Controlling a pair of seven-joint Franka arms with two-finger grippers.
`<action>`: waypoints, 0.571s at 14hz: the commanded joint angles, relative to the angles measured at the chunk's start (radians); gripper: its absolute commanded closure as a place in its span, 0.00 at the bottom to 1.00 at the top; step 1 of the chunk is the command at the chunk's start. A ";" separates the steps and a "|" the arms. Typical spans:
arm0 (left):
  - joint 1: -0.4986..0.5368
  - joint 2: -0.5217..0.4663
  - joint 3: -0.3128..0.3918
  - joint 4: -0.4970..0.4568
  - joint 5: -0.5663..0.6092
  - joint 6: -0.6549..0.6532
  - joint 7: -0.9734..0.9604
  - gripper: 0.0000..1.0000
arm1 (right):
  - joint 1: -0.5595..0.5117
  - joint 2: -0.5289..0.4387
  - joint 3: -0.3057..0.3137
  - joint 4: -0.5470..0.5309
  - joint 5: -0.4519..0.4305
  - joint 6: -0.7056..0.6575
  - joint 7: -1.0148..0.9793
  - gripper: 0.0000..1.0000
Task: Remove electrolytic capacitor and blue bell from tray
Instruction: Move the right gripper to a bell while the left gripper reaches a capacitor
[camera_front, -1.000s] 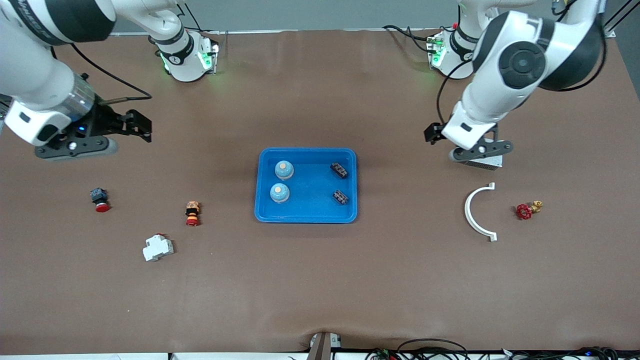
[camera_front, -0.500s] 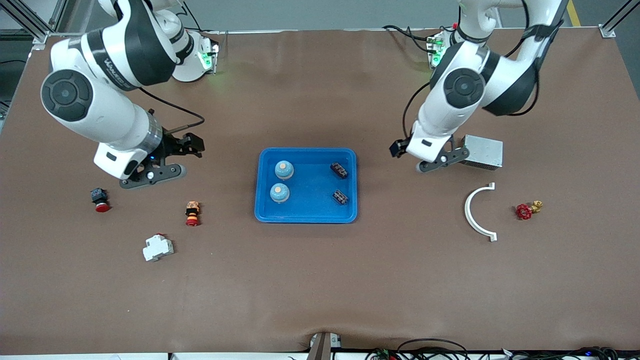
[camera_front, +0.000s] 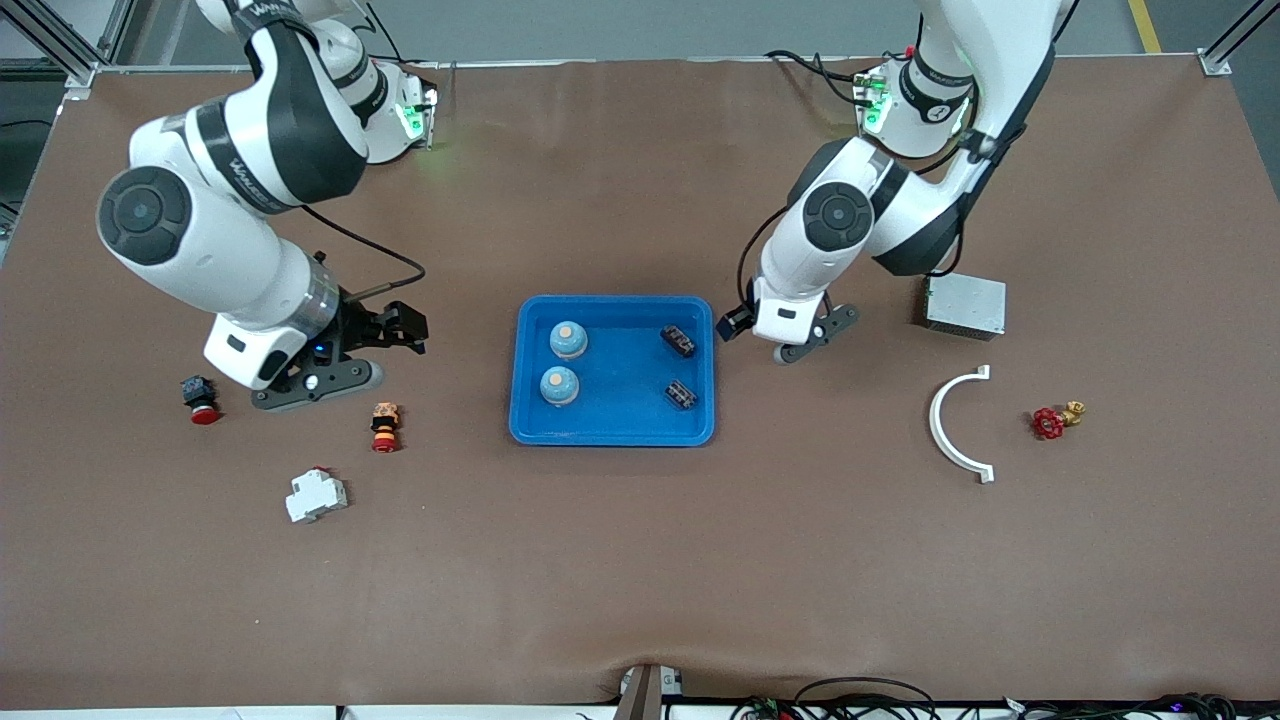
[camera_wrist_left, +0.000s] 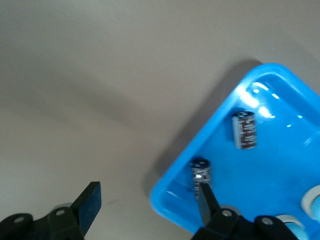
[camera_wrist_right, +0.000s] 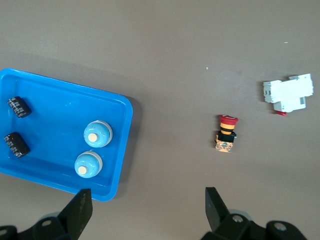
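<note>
A blue tray (camera_front: 612, 438) lies mid-table. In it are two blue bells with tan tops (camera_front: 568, 340) (camera_front: 559, 386) on the right arm's side and two black capacitors (camera_front: 678, 341) (camera_front: 681, 394) on the left arm's side. My left gripper (camera_front: 803, 347) is open and empty, well above the table beside the tray's left-arm end; its view shows the tray corner (camera_wrist_left: 167, 187) and both capacitors (camera_wrist_left: 244, 130) (camera_wrist_left: 200, 172) past the gripper (camera_wrist_left: 148, 200). My right gripper (camera_front: 318, 378) is open and empty over the table off the tray's other end; its view (camera_wrist_right: 146, 205) shows the bells (camera_wrist_right: 97, 134) (camera_wrist_right: 88, 164).
Toward the right arm's end lie a black-and-red button (camera_front: 200, 398), an orange-and-red button (camera_front: 384, 426) and a white breaker (camera_front: 316, 495). Toward the left arm's end lie a grey metal box (camera_front: 964, 305), a white curved bracket (camera_front: 950, 425) and a red valve (camera_front: 1052, 420).
Both arms have swung in toward the tray. My left gripper left the grey box and came beside the tray; my right gripper moved closer to the buttons and tray.
</note>
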 joint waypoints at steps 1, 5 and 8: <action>-0.033 0.093 -0.002 0.089 0.042 0.038 -0.113 0.20 | 0.028 0.054 -0.005 0.044 -0.008 -0.001 0.146 0.00; -0.097 0.223 0.000 0.217 0.090 0.038 -0.231 0.28 | 0.118 0.106 -0.003 0.033 0.008 0.078 0.331 0.00; -0.128 0.276 0.006 0.243 0.093 0.040 -0.253 0.32 | 0.174 0.169 -0.003 0.030 0.008 0.160 0.398 0.00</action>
